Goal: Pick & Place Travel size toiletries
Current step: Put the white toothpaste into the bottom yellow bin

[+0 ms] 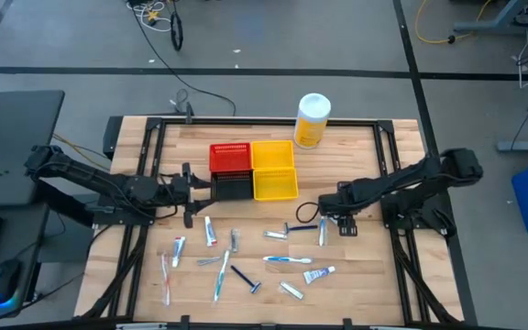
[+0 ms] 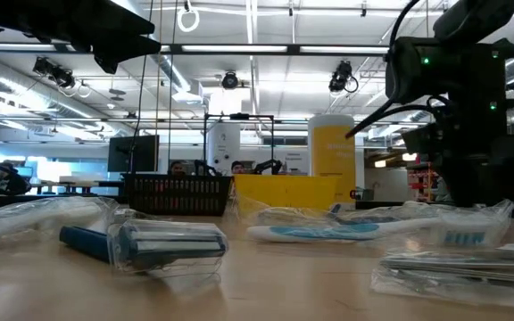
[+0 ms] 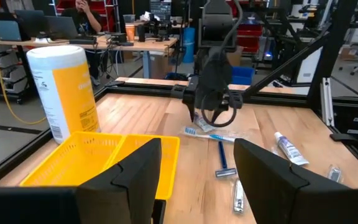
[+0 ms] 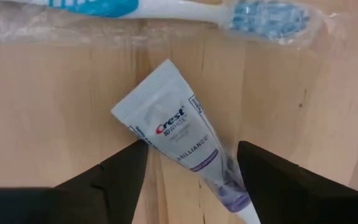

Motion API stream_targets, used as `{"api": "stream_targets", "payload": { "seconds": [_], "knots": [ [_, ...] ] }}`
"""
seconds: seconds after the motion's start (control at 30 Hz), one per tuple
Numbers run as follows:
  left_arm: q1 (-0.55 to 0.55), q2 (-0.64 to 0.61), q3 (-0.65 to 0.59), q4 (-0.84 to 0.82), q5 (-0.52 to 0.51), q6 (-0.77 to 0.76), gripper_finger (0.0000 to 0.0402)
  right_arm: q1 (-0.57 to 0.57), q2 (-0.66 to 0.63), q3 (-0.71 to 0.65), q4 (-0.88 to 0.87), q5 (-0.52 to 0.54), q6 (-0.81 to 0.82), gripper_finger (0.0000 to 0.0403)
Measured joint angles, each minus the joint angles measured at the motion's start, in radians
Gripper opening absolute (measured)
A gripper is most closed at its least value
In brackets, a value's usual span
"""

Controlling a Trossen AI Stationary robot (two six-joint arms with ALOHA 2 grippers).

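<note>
Toothpaste, a small white tube (image 4: 180,146), is being framed directly between the two dark fingers of the right gripper (image 4: 191,180), which is being held low over the table with its jaws partly open and nothing clasped between them. The tube's crimped end is pointing away from the fingers, and its purple cap end is lying close beside one finger; whether that finger is touching it cannot be told. Just beyond the tube, a wrapped blue-and-white toothbrush (image 4: 166,9) is lying crosswise.

Judged from this, an approach to a pick is being made: the right gripper (image 1: 335,220) is being lined up on one item at the edge of the scattered toiletries (image 1: 246,261), most of which are spread out on the wooden table (image 1: 365,284) to its far side. For the next move, a short descent is called for, with the fingers straddling the tube's narrow width before being closed; the tube is lying at a slant to the jaws, so a small wrist turn may be needed, and the crinkled toothbrush wrapper should be kept out of the grip.

Meanwhile the left gripper (image 3: 194,174) is being held high beside the black bin, fingers parted and empty. Ahead of it, a razor (image 3: 224,163) and another tube (image 3: 287,149) are lying on the boards.
</note>
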Motion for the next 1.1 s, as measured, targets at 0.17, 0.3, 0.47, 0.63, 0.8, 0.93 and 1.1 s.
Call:
{"api": "stream_targets", "payload": {
  "seconds": [0.17,0.3,0.47,0.63,0.8,0.93,1.1],
  "knots": [
    [0.0,0.0,0.0,0.001,0.0,0.007,0.0212,-0.002,0.008,0.002,0.01,-0.023,-0.018,0.0202],
    [0.0,0.0,0.0,0.001,0.0,0.011,0.0212,-0.003,0.008,0.0,0.023,-0.06,-0.036,0.0155],
    [0.0,0.0,0.0,0.001,0.0,0.01,0.0212,-0.003,0.008,0.0,0.026,-0.071,-0.028,0.0131],
    [0.0,0.0,0.001,0.0,0.0,0.008,0.0212,-0.003,0.009,-0.001,0.032,-0.085,-0.014,0.0118],
    [0.0,0.0,0.001,0.0,0.0,0.007,0.0212,-0.003,-0.006,-0.003,0.042,-0.118,0.029,0.0109],
    [0.0,0.0,0.001,0.0,0.0,0.007,0.0212,0.0,-0.03,-0.003,0.055,-0.153,0.039,0.0098],
    [0.0,0.0,0.001,0.002,0.0,0.007,0.0212,0.0,-0.05,-0.003,0.036,-0.141,0.092,0.0086]
  ]
}}
